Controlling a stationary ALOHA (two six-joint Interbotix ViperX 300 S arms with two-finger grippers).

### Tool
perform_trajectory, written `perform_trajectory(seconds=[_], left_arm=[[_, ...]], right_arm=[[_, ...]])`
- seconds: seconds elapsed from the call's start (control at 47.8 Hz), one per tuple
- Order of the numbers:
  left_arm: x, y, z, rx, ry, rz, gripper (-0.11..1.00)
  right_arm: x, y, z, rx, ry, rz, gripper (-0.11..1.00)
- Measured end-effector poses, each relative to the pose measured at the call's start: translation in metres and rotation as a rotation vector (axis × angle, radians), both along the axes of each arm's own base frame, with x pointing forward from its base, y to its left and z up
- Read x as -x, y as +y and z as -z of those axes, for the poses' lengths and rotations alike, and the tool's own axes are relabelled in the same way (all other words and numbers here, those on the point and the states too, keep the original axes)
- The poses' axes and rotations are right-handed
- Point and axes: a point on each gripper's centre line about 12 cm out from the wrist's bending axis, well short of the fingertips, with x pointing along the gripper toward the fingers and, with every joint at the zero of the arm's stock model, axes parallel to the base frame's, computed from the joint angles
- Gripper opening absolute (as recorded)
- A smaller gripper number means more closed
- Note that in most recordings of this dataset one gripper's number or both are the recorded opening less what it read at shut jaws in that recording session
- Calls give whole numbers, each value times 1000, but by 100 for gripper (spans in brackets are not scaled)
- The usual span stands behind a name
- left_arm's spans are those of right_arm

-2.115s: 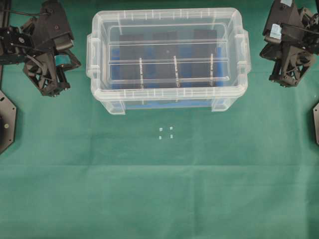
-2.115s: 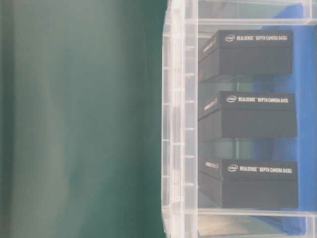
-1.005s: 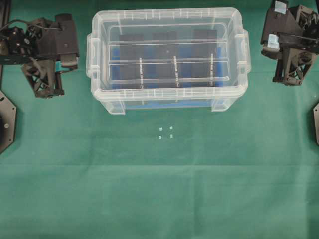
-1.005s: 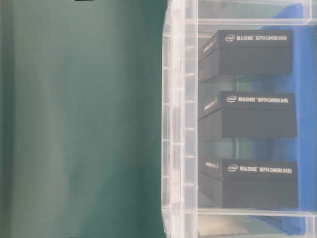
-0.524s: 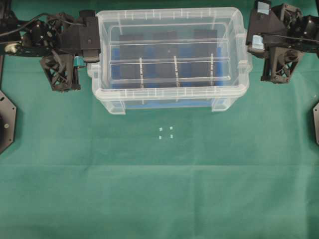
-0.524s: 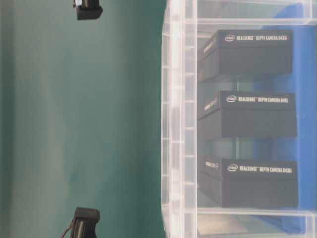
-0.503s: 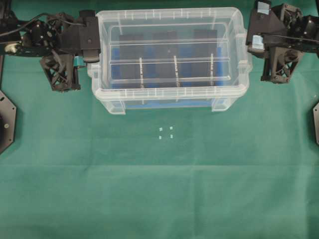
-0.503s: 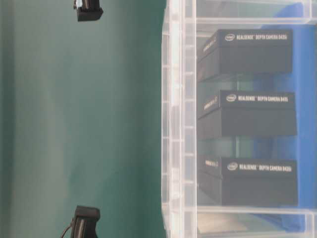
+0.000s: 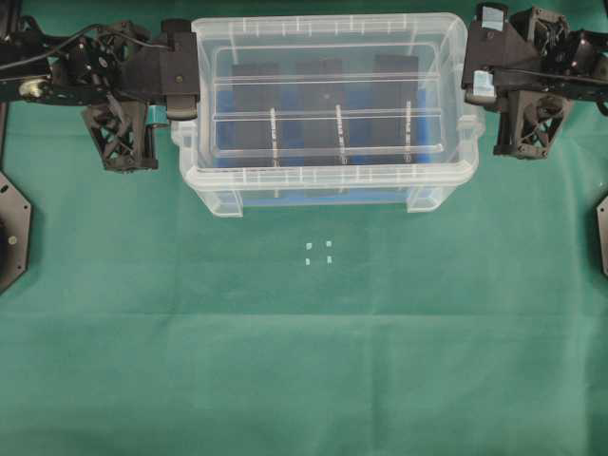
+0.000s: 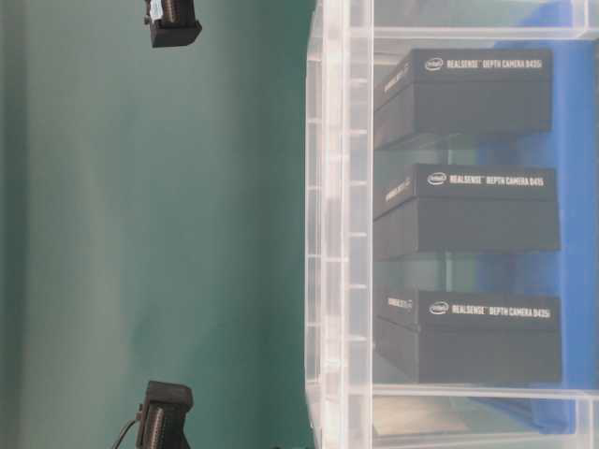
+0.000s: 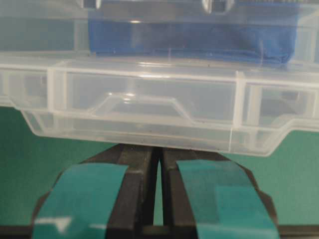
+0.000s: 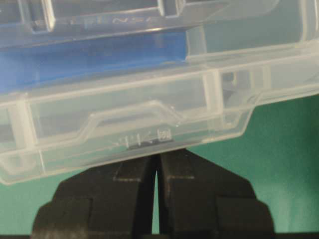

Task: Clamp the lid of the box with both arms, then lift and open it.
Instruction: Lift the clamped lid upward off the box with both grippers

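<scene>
Both of my grippers have closed in on the box since half a second ago, and the box has slid a touch toward the right of the overhead frame.

At the upper left of that view my left gripper (image 9: 173, 98) presses against the left end of the box (image 9: 328, 185), its black body overlapping the rim there. Green cloth (image 9: 285, 361) lies open below it and to its left, as far as the black plate (image 9: 11, 228) at the left edge. From the left wrist view, my teal-padded fingers (image 11: 79, 196) sit nearly together, only a thin slit between them, gripping nothing; the box's handle lug (image 11: 142, 107) hangs just above their tips.

Across the upper middle the lid (image 9: 323, 114) lies flat on the box, ribs running across, with the black blocks (image 10: 468, 210) and blue floor showing through. Below the box the cloth is wide open but for four small white markers (image 9: 317, 253).

At the upper right my right gripper (image 9: 480, 90) touches the right end of the box. From its wrist view the black fingers (image 12: 189, 184) are likewise almost shut on nothing, their tips just under the lug (image 12: 129, 124) and rim. Open cloth runs below it to the frame's right edge.
</scene>
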Motion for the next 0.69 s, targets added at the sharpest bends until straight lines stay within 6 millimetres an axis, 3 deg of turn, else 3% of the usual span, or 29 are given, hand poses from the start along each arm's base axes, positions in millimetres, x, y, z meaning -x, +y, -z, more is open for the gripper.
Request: perform_trajectory(seconds=[0.691], left_arm=[[2, 0, -2, 11, 30, -4, 1]], right_arm=[[-7, 2, -8, 9, -20, -15, 0]])
